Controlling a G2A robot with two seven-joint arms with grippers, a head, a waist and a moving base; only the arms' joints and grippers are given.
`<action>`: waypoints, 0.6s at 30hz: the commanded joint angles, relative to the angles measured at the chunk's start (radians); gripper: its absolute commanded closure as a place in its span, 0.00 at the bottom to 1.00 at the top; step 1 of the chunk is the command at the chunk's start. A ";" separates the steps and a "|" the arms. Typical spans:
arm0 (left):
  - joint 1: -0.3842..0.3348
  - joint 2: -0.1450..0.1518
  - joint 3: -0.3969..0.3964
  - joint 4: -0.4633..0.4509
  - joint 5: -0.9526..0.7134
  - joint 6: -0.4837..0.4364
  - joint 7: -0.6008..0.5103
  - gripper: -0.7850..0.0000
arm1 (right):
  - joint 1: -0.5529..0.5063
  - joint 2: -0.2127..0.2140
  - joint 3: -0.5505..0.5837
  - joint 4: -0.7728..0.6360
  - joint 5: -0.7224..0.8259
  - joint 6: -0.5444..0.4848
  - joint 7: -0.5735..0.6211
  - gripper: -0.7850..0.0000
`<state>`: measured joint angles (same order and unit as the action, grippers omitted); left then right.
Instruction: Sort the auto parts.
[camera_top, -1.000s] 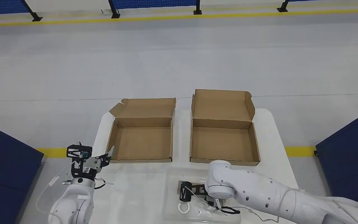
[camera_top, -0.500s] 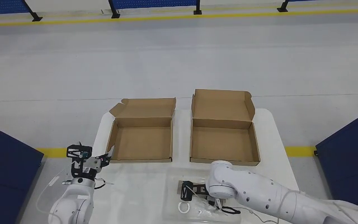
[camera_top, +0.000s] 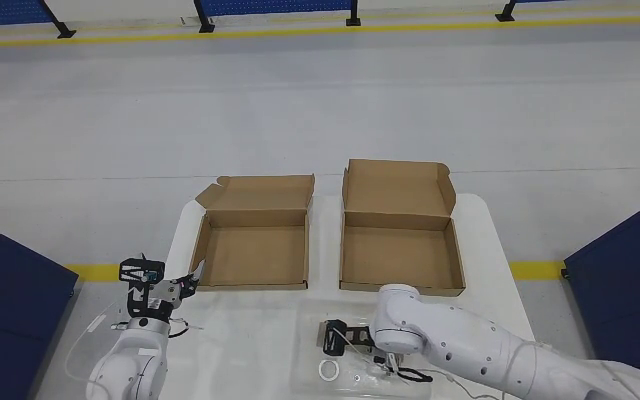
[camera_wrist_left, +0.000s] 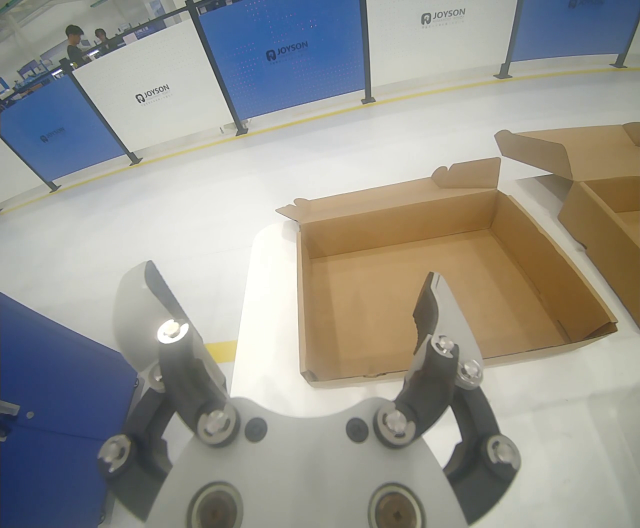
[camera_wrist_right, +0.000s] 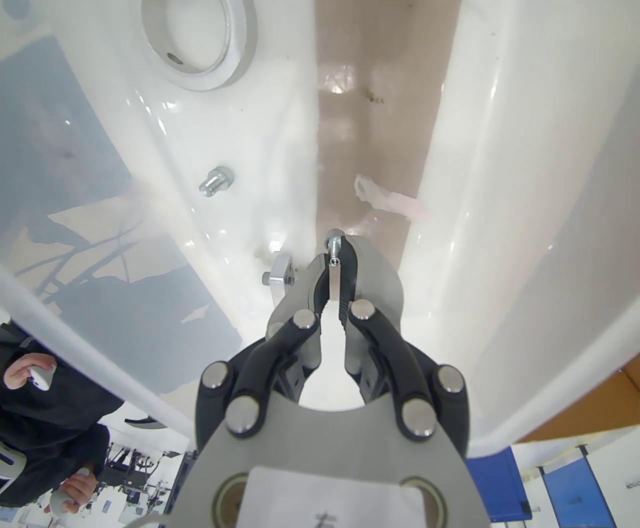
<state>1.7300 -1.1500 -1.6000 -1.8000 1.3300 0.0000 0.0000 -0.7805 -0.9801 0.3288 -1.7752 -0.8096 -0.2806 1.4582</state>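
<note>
a white table (camera_top: 240, 330) stands on a pale grey factory floor, with blue partitions far behind. near the robot's edge of the table the right claw (camera_wrist_right: 334, 265) is down inside a shallow white plastic tray (camera_wrist_right: 500, 200). its two fingers are pressed together on a small threaded screw (camera_wrist_right: 333, 243), and the tip of the screw sticks out just past the fingertips. just beside one finger a flanged bolt (camera_wrist_right: 279, 277) lies on the tray floor; if it touches the finger, i cannot tell. a little farther from the claw there is a second short bolt (camera_wrist_right: 216, 181) lying on its side, and a scrap of clear plastic (camera_wrist_right: 385, 197). beyond these, also in the tray, lies a flat metal ring (camera_wrist_right: 235, 62). outside the tray, on the side of the claw away from the robot, two open cardboard boxes sit side by side, the right box (camera_top: 400, 250) and the left box (camera_wrist_left: 400, 215), both with the lids folded back. well apart from the right claw, at the left edge of the table, the left claw (camera_wrist_left: 290, 272) hangs with its fingers spread wide apart.
</note>
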 joint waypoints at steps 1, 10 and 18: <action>0.000 0.000 0.000 0.000 0.000 0.000 0.000 0.00 | -0.008 0.013 0.019 -0.038 0.002 -0.001 0.027 1.00; 0.000 0.000 0.000 0.000 0.000 0.000 0.000 0.00 | -0.012 0.020 0.028 -0.055 0.005 -0.004 0.039 1.00; 0.000 0.000 0.000 0.000 0.000 0.000 0.000 0.00 | -0.042 0.053 0.141 -0.022 0.137 -0.030 -0.093 1.00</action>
<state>1.7300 -1.1500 -1.6000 -1.8000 1.3300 0.0000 0.0000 -0.8140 -0.9401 0.4321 -1.8018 -0.7203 -0.2907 1.3931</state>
